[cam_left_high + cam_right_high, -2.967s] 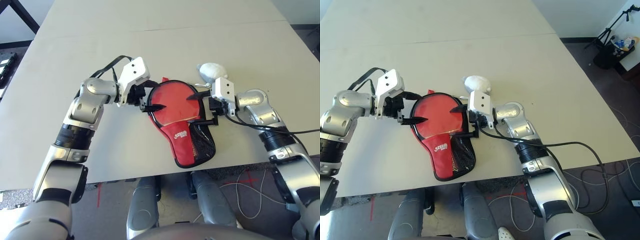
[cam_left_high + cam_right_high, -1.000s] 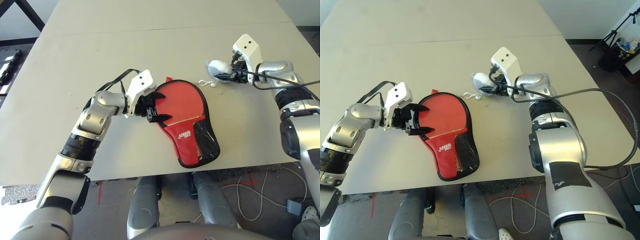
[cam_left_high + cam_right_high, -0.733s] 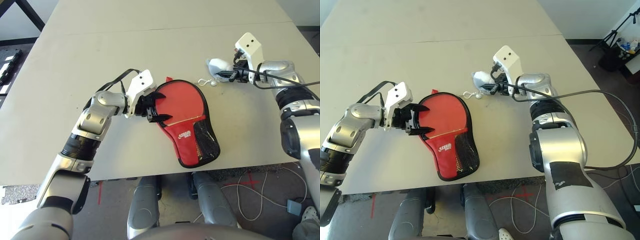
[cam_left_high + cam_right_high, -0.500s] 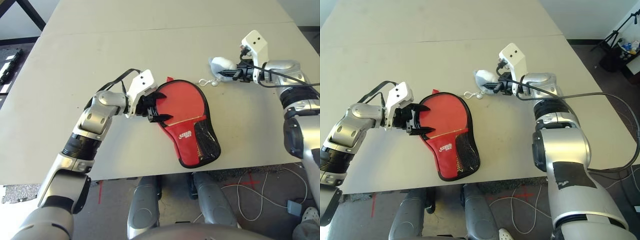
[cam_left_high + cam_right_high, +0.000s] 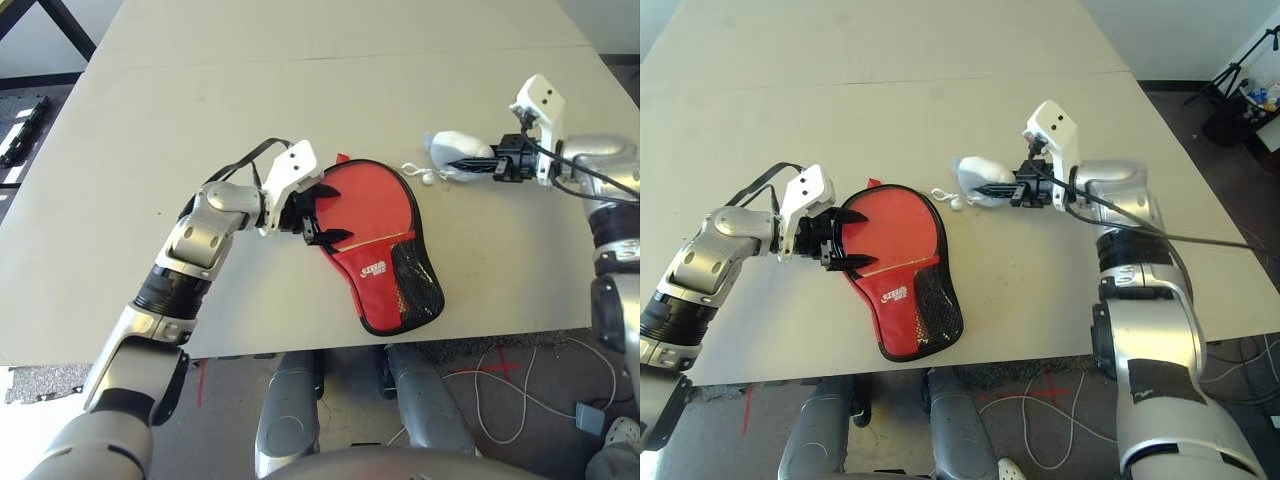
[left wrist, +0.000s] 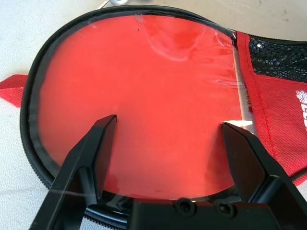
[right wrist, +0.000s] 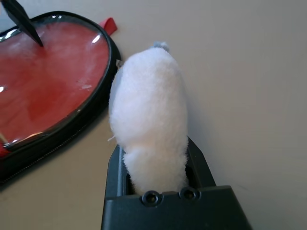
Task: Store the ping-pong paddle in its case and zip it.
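The case [image 5: 375, 250] lies flat near the table's [image 5: 300, 100] front edge with a round red paddle face showing through its clear window, wide end at the left gripper [image 5: 318, 215], whose fingers stand spread over it. Its narrow mesh end points toward the robot. The right gripper [image 5: 992, 190], pinching the white fluffy charm [image 5: 978, 172], has drawn back rightward since a second ago.

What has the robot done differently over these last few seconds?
The right gripper, which was at the case's edge, took hold of the white fluffy charm and drew it out to the right, away from the case. The left gripper has kept its jaws open over the case's round end, and the case has stayed on the table.
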Robot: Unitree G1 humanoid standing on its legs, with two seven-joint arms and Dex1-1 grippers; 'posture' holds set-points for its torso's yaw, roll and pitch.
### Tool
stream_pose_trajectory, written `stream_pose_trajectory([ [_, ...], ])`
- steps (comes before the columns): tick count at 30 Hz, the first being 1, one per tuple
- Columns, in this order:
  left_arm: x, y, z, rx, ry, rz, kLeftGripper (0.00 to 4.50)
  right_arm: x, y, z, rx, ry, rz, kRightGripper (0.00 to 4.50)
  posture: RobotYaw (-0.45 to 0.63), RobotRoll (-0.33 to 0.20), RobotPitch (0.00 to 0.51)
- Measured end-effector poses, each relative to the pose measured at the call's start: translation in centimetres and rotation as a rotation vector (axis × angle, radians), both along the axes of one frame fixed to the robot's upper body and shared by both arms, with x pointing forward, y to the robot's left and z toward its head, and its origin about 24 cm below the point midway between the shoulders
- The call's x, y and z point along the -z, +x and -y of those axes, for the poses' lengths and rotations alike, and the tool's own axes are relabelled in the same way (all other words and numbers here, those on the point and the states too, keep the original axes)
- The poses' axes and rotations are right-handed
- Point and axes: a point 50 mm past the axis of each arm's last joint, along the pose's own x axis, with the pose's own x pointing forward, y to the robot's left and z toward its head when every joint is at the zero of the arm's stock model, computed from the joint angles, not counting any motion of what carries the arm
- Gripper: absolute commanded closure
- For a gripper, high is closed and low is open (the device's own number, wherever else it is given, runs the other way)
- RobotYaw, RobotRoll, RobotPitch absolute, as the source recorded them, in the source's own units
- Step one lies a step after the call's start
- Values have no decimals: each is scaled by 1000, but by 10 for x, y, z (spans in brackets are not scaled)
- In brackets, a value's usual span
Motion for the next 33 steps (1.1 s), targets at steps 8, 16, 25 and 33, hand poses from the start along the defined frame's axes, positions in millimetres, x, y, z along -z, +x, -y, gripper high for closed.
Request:
stream_pose_trajectory([
  [8,2,1,1,0,0,-9,0,4,-20,-2,-75,38,3,3931,-38,0,279],
  [16,3,1,3,3,-3,-11,0,8,-37,-2,-152,46,-39,3931,-39,0,278],
  [25,3,1,4,4,-8,-13,0,19,-59,-1,-255,13,-164,3931,-41,0,277],
  [33,4,2,5,5,-9,-15,0,27,-75,0,-326,-20,-295,3931,-42,0,277],
])
